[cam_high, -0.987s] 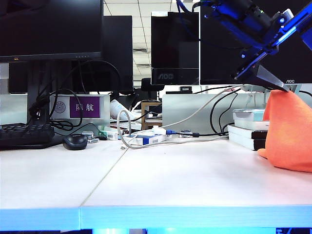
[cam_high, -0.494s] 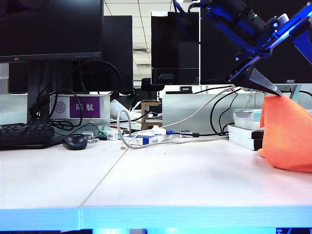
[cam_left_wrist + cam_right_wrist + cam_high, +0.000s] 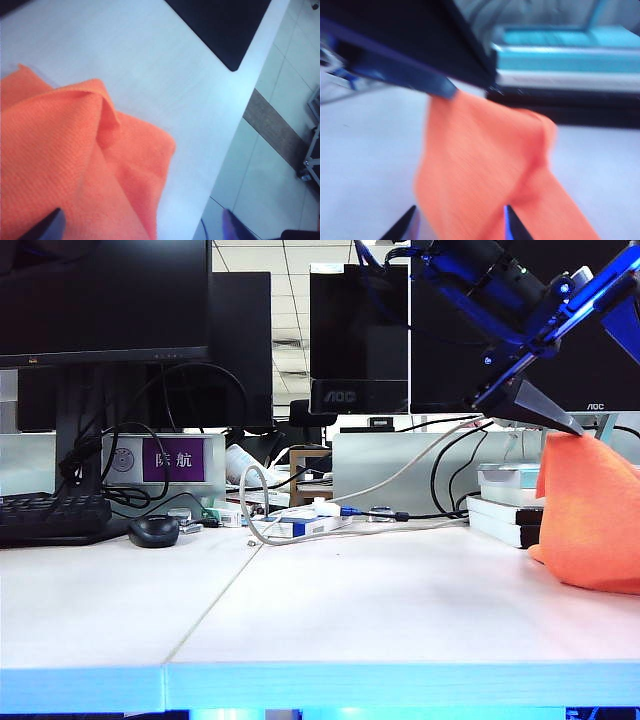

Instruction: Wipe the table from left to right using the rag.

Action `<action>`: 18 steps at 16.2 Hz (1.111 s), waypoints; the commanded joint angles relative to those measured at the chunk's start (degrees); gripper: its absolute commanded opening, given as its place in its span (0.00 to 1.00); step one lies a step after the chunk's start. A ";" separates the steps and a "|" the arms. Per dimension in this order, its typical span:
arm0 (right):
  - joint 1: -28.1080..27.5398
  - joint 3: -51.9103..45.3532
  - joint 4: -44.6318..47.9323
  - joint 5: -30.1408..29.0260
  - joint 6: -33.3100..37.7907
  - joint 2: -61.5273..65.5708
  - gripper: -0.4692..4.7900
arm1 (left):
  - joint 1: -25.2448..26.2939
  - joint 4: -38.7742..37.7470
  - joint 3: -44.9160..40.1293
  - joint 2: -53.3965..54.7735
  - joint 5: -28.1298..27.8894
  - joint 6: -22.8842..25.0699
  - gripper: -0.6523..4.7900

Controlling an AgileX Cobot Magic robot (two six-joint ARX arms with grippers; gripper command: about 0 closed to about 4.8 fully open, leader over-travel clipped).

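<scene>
Both grippers gape: the left gripper [image 3: 137,225] above the rag [image 3: 75,165] on the table [image 3: 150,60], the right gripper [image 3: 460,222] beside it.

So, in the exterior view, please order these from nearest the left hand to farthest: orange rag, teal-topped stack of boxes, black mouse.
1. Fuzzy orange cloth rag: far right, touching the left hand.
2. Teal-topped stack of flat boxes: right, behind the rag.
3. Small black computer mouse: far left.
</scene>
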 commanded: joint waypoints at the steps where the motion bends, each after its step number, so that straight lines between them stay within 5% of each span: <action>1: -0.09 1.11 5.27 -2.01 -0.04 4.57 0.52 | 0.04 0.48 0.39 -0.55 0.50 0.24 0.87; 8: -0.11 4.22 28.17 -2.01 0.07 33.55 0.51 | 0.07 0.48 0.50 -0.55 1.77 -0.17 0.87; 11: -0.11 4.24 37.53 -2.01 0.68 42.73 0.39 | 0.13 0.50 0.50 -0.55 1.99 -0.20 0.87; 14: -0.28 4.26 38.10 -1.31 0.63 45.83 0.11 | 0.37 0.52 0.50 -0.55 2.01 -0.22 0.87; 18: -0.28 4.26 35.08 -0.35 0.63 46.07 0.08 | 0.90 0.61 0.50 -1.09 2.01 -0.61 0.87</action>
